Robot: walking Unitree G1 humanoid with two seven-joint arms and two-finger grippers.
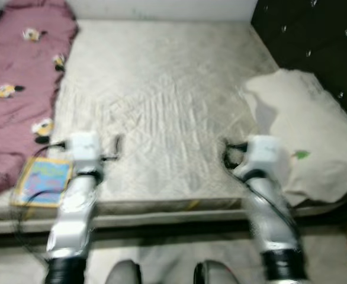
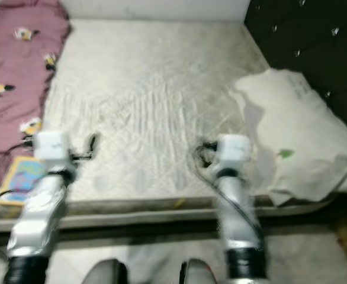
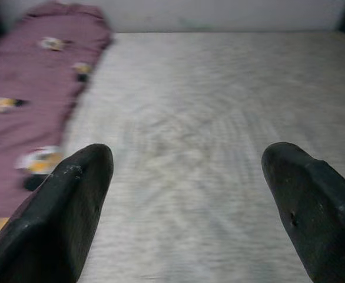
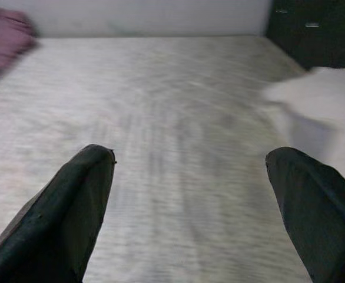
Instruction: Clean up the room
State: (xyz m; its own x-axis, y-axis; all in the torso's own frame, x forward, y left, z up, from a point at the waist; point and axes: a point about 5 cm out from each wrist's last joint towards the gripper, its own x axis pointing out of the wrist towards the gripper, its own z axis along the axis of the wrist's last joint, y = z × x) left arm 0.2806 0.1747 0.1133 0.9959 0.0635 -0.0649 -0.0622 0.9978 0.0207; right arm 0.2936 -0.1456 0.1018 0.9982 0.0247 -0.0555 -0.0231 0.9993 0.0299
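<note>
Pincers both spread wide and empty: left pincer (image 3: 184,194) held out over the near left part of the bed (image 1: 161,106), right pincer (image 4: 190,200) over the near right part, neither touching the sheet.

Nearest candidate for tidying, by the look of it: one colourful book (image 1: 43,180), lying flat at the near left corner of the bed, just beside the left arm and partly against the pink blanket (image 1: 16,89). One pink blanket, bunched along the left side of the bed. One pale pillow (image 1: 309,136), slumped on the right side against the dark headboard (image 1: 315,35), its lower edge hanging past the mattress edge.

Risks from here, as a judgement:
- Book so near the bed's corner: a push from the left arm likely to slide it off onto the floor.
- Thin flat book on a soft sheet: hard to get a finger under, likely to skid away or to bring sheet up with it.
- Blanket edge touching the book: could be pinched along with it.
- Pillow already overhanging: a brush from the right arm could tip it off.
- Blurred head views, suggesting motion: aim liable to be off until things settle.

Count: two pincers, one book, one blanket, one pillow, one bed.
</note>
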